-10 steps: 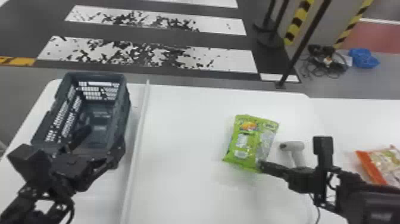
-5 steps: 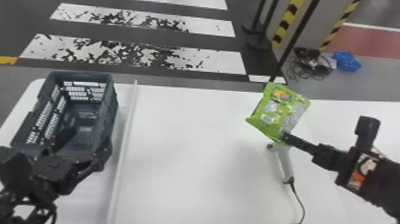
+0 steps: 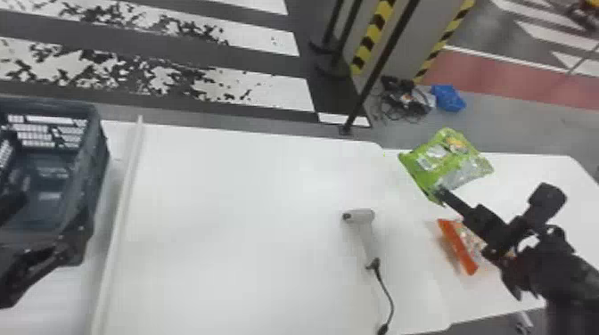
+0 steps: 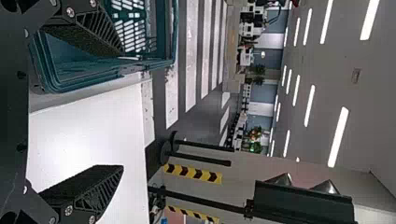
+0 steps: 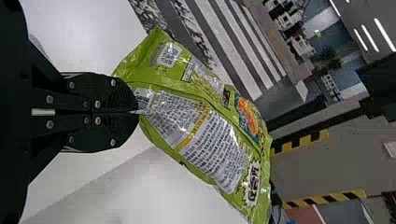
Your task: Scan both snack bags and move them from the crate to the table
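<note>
Likely near done, unless unscanned.
Pinching green bag in right gripper, to lower by orange bag; keeping left gripper open.

Green snack bag: glossy, crinkled plastic. Orange snack bag: plastic. Crate: smooth plastic. Bench: smooth. Scanner: smooth plastic.

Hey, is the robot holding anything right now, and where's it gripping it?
The right gripper holds the green snack bag by one edge, pinched between its closed fingers; the left gripper is open and holds nothing.
</note>
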Tool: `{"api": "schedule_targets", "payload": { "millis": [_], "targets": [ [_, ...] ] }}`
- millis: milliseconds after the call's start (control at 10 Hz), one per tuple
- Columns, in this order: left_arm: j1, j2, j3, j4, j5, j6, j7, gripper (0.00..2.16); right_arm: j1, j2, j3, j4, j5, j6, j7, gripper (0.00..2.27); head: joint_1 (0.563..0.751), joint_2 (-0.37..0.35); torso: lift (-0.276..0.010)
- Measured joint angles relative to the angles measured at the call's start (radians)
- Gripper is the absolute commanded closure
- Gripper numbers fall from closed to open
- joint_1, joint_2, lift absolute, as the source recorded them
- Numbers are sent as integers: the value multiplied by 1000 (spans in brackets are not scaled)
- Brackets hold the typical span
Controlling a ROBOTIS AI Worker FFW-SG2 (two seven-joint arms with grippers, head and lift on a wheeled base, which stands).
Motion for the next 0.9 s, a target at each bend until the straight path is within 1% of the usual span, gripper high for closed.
{"api": "schedule_targets", "payload": {
  "millis": [200, 300, 400, 500, 600, 800, 900],
  "targets": [
    [-2, 0, 0, 2, 0, 1, 0, 151, -15, -33, -30, 138, -13, -104, -72, 2246, 695, -350, -37],
    [-4, -1, -1, 2, 0, 3, 0, 151, -20, -45, -31, 191, -11, -133, -106, 2142, 695, -350, -37],
    [-6, 0, -3, 3, 0, 3, 0, 151, -23, -50, -22, 229, -1, -154, -157, 1825, 695, -350, -37],
    [-6, 0, -4, 4, 0, 3, 0, 151, -25, -51, -5, 260, 8, -186, -205, 664, 695, -350, -37],
    [-6, 1, -4, 4, 0, 3, -1, 151, -28, -52, 11, 290, 17, -211, -220, -2, 695, -350, -37],
    [-6, 3, -6, 1, 1, 3, -1, 151, -32, -51, 37, 308, 27, -230, -273, 43, 695, -350, -37],
    [-4, 3, -7, -2, 2, 3, -1, 151, -25, -41, 42, 302, 27, -273, -287, 46, 695, -350, -37]
  ]
}}
